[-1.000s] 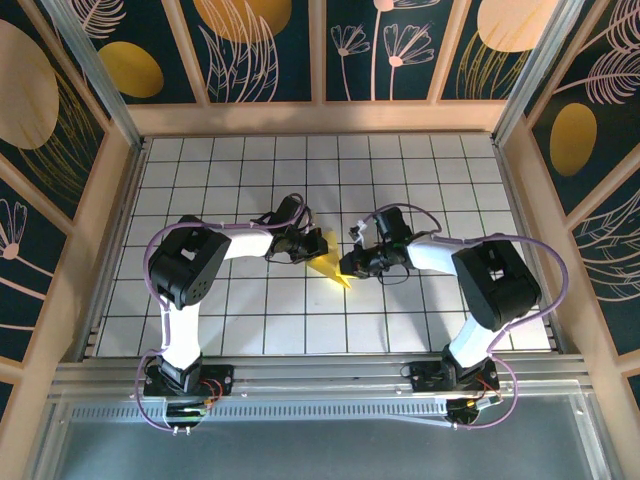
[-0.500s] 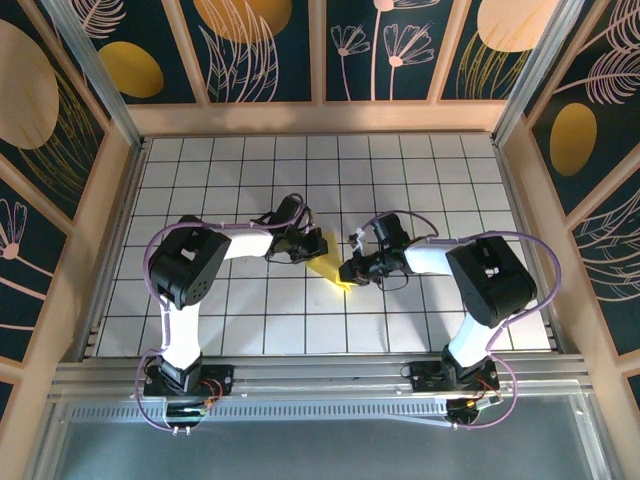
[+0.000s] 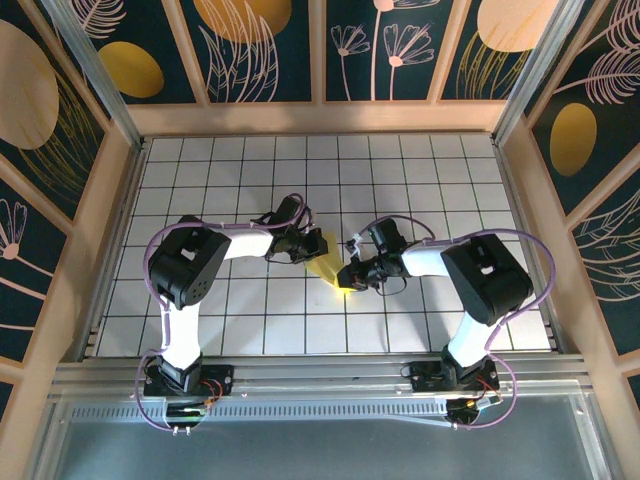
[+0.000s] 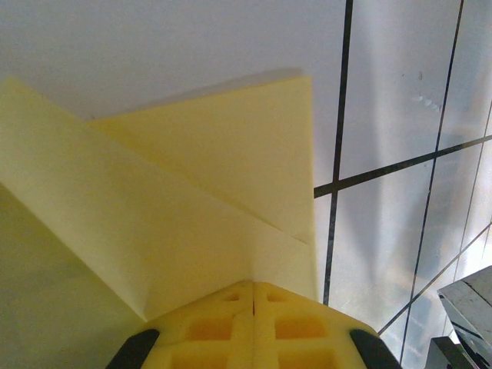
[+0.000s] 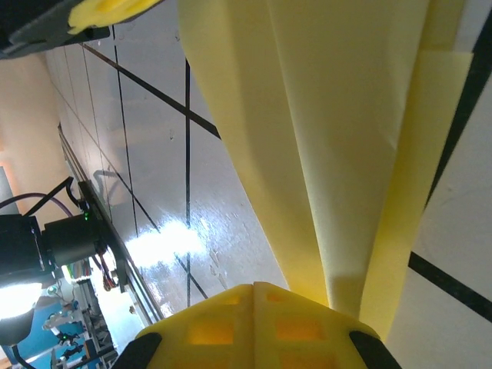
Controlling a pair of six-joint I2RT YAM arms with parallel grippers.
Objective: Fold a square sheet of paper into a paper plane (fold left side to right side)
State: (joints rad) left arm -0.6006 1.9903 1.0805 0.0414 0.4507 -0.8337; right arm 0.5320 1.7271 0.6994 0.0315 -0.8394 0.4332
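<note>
The sheet of paper (image 4: 192,184) is thin, matt yellow paper, smooth between its sharp creases. On my left gripper (image 4: 254,296) and right gripper (image 5: 254,296) the tips look like matt yellow moulded plastic with square recesses. The table (image 5: 165,238) is glossy white and throws glare. The frame (image 3: 320,117) is pale wood, and the rail (image 3: 320,405) is dull metal.

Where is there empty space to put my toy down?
Free: far tiles along the back wall; near tiles between left arm base and right arm base. Crowded: the middle, left gripper and right gripper on the yellow paper.
</note>
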